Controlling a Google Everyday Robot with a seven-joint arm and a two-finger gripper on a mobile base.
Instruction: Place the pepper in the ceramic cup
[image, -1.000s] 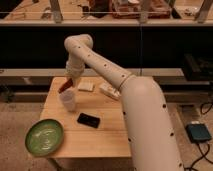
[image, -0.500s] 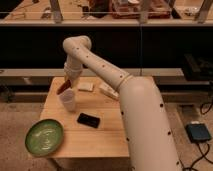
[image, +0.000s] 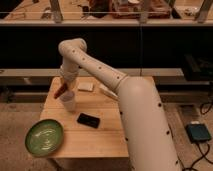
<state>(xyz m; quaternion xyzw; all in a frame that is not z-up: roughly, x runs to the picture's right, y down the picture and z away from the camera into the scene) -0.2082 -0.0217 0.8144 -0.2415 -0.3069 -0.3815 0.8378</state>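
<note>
One gripper (image: 64, 85) hangs just over the ceramic cup (image: 68, 101), letting go of the pepper (image: 59, 92) — its tip tilted toward the rim — lined up, I'd say, for a drop.

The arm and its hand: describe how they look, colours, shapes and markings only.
The arm is a smooth white shell of thick, rounded segments, widest at the base, dotted with small dark spots. The hand, over the table's left side, is darker and slimmer. No cables show on it.
</note>
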